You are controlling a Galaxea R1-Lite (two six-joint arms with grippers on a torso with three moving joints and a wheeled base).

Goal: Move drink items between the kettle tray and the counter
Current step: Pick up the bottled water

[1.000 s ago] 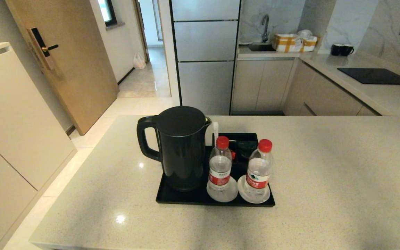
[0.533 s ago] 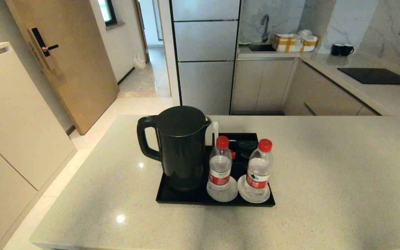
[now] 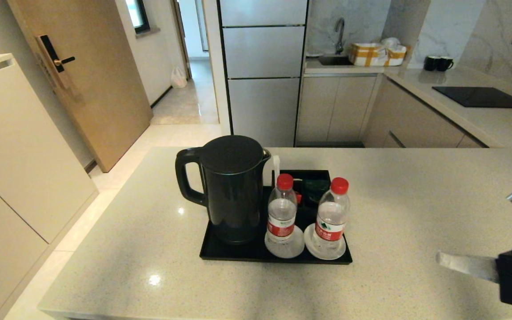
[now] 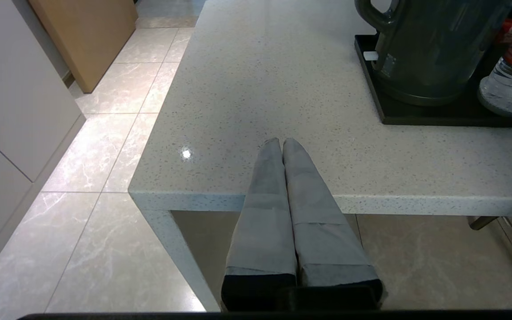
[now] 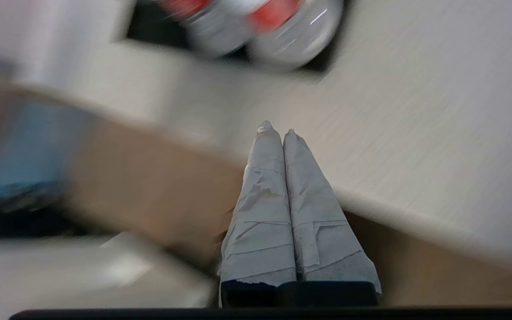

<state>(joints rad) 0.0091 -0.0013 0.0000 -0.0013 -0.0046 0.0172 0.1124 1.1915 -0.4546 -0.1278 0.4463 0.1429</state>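
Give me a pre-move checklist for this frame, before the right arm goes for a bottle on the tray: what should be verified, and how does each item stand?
1. Right gripper free of load: ok, fingers shut together on nothing.
2. Right gripper opened for a grasp: not ok, it is shut.
3. Right bottle upright on its coaster in the kettle tray: ok.
4. Left bottle upright on the tray: ok, it stands just left of the right bottle.
5. Counter bare between right gripper and tray: ok in the head view.
6. Left gripper out of the way: ok, shut at the counter's near edge, left of the kettle.
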